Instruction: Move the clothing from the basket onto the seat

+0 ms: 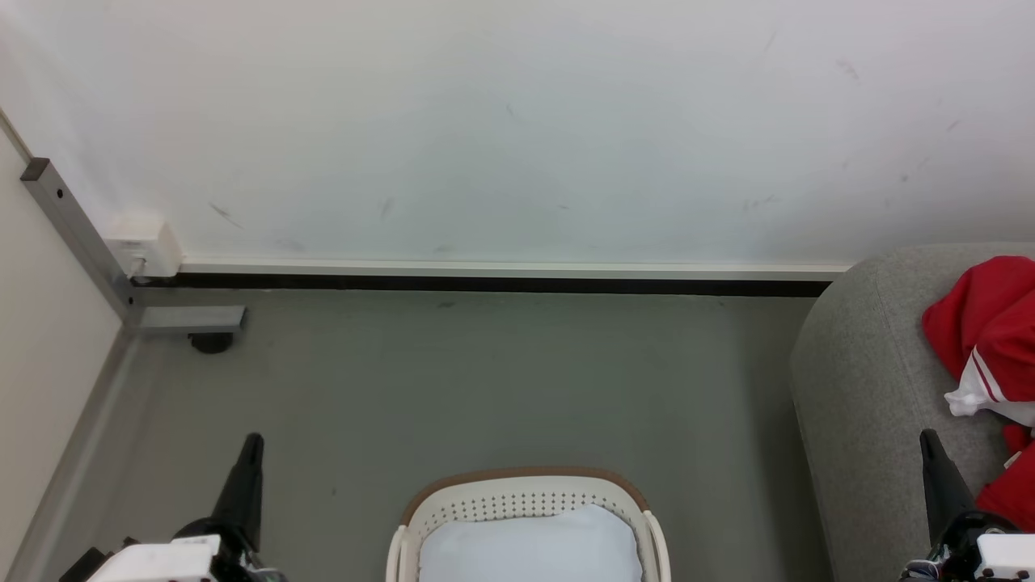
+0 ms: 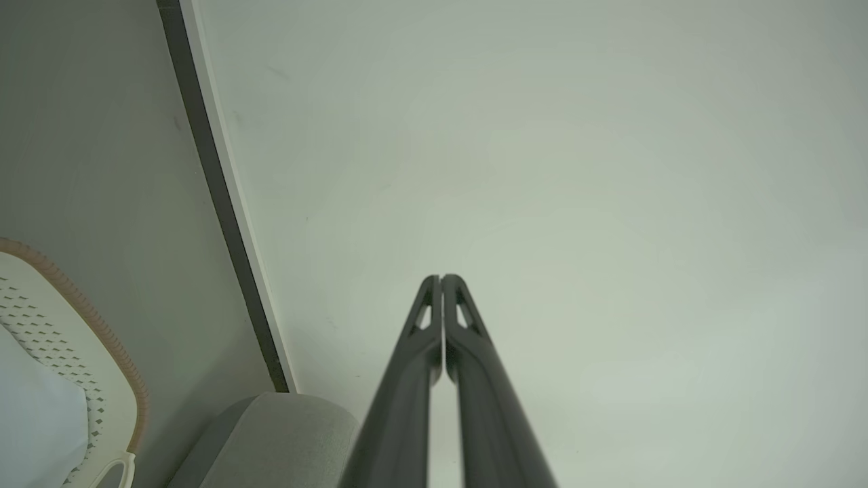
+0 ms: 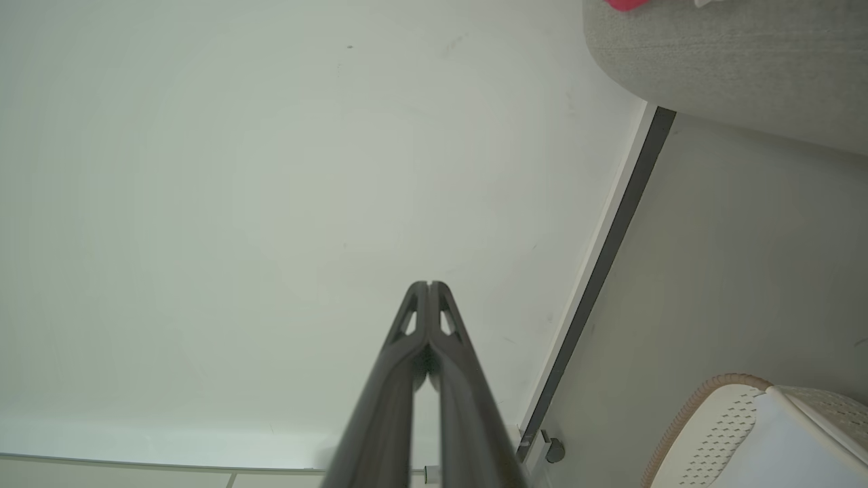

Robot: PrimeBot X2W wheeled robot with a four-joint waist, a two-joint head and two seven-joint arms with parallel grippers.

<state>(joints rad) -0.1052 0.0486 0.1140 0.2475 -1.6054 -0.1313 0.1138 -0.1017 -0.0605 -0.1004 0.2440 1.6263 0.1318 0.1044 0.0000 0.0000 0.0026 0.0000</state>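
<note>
Grey floor (image 1: 485, 388) meets scuffed white wall (image 1: 517, 121) at a dark skirting strip (image 1: 501, 284). Clothing (image 1: 986, 315) lies on the seat (image 1: 865, 388). Basket (image 1: 525, 493) holds a pale cushion (image 1: 525, 550). Left gripper (image 2: 441, 278) and right gripper (image 3: 428, 285): fingers pressed together, empty.

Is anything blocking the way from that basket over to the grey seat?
Nothing visible. Open floor lies between the basket and the seat. Red clothing already lies on the seat, and a pale cushion lies in the basket; whether more clothing is under it cannot be told.
</note>
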